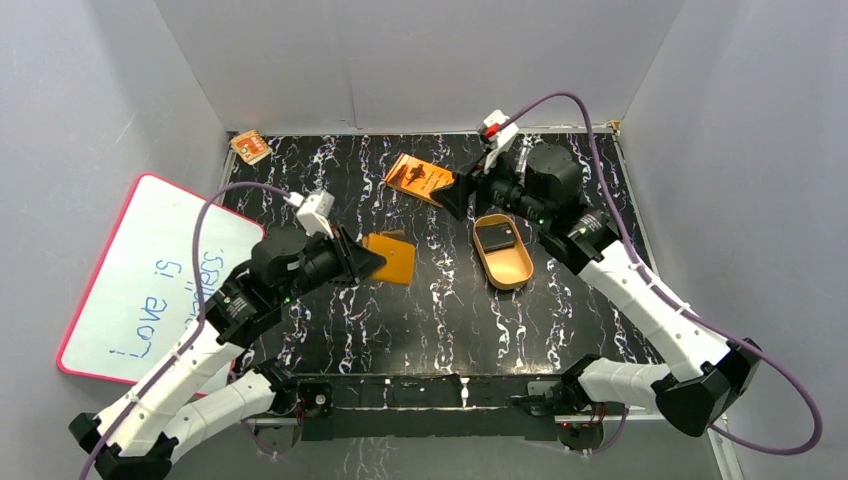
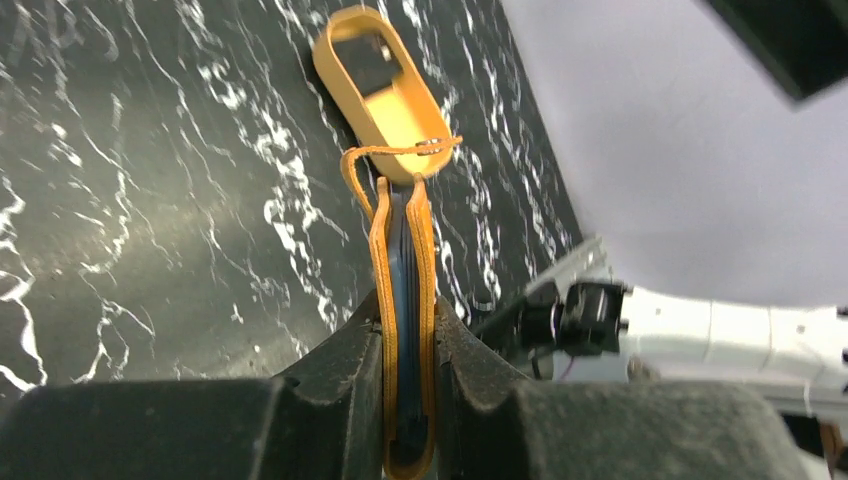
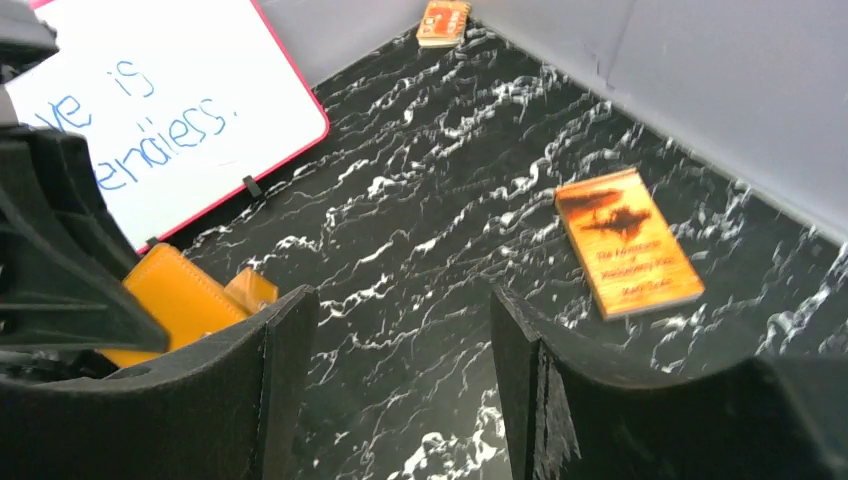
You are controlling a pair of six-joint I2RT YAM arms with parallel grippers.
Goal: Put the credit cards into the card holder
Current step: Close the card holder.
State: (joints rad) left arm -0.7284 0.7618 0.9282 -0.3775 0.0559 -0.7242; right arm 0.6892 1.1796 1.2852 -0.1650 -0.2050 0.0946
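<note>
The card holder, an orange-tan wallet, is held edge-on above the table. My left gripper is shut on it. In the left wrist view the card holder stands between the jaws of that gripper, blue-grey lining showing and its snap tab hanging loose at the far end. One black credit card lies in the tan oval tray, and shows as a dark credit card in the tray. My right gripper hovers open and empty left of the tray's far end, its jaws wide apart over bare table.
An orange book lies at the back centre. A small orange book sits in the back left corner. A red-framed whiteboard leans at the left. Grey walls enclose the table.
</note>
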